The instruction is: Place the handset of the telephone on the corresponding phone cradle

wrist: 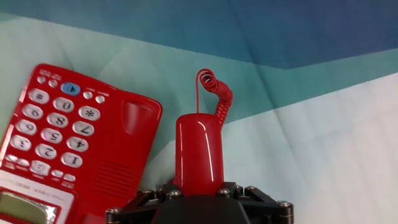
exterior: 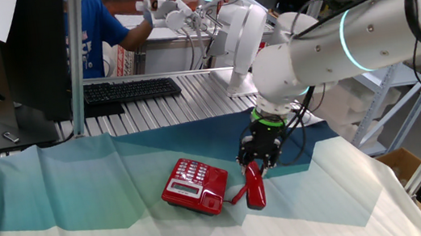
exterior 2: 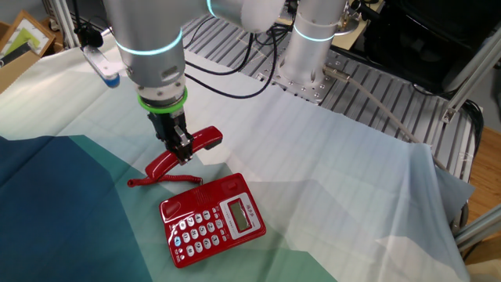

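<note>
The red handset (exterior: 255, 186) is held in my gripper (exterior: 257, 161), whose fingers are shut around its middle. It hangs tilted, its lower end near the cloth, just right of the red telephone (exterior: 195, 185). In the other fixed view my gripper (exterior 2: 182, 149) grips the handset (exterior 2: 205, 139) just behind the telephone (exterior 2: 211, 218). In the hand view the handset (wrist: 198, 152) juts out between the jaws, its coiled cord (wrist: 214, 93) beyond it. The telephone (wrist: 68, 146) lies to the left, and its phone cradle (wrist: 134, 149) is bare beside the pale keypad.
A blue and pale cloth (exterior: 74, 193) covers the table. A black keyboard (exterior: 129, 90) and a monitor (exterior: 19, 53) stand at the back. A person in blue (exterior: 97, 31) is behind the table. A metal shelf (exterior: 405, 109) stands to the right.
</note>
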`<state>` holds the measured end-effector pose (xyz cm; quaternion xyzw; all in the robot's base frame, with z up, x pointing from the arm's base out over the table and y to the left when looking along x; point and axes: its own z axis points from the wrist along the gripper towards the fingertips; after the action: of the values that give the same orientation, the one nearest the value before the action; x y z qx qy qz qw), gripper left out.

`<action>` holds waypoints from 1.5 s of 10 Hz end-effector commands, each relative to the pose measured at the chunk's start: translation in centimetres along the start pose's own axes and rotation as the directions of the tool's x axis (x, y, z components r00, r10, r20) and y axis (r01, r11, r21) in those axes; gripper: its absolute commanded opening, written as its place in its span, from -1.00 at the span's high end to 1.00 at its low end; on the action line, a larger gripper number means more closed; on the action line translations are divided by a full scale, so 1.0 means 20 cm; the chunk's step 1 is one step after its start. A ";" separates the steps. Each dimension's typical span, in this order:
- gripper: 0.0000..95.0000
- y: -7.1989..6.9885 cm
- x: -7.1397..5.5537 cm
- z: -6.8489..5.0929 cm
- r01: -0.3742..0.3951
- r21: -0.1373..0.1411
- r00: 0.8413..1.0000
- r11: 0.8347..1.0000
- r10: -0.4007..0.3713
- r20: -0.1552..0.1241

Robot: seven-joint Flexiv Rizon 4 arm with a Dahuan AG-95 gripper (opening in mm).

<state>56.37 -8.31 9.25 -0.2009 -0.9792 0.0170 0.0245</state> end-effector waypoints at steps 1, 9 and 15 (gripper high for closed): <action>1.00 0.09 0.01 -0.04 0.042 -0.018 0.999 0.999 -0.042 -0.030; 1.00 0.28 -0.09 -0.06 -0.114 -0.036 0.992 0.993 0.112 -0.066; 1.00 0.36 -0.12 -0.02 -0.052 0.005 0.997 0.999 0.053 -0.053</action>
<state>61.54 -2.65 9.24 -0.2313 -0.9715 0.0071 0.0506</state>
